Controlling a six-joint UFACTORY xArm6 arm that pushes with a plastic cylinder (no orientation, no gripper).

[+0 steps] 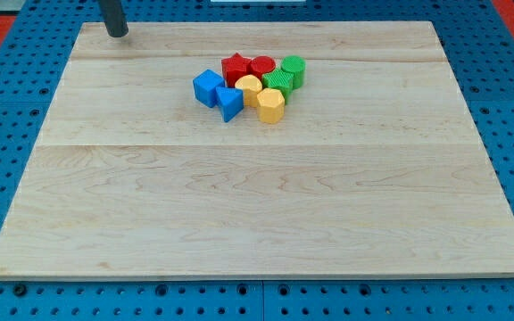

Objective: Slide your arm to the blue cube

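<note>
My tip is sitting top-left, touching nothing; blue cube is probably light, slippery; approach its open left face.

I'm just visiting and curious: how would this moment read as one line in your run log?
goal: reach blue cube | my tip: top-left of board, apart from block cluster | blue cube: cluster's left edge, to tip's lower right | contact: none

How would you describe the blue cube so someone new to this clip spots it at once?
On the wooden board, find the tight cluster of coloured blocks near the view's top centre. The blue cube is its leftmost piece, squarer than the other blue block touching it lower right. My tip is far off, at the top left.
</note>
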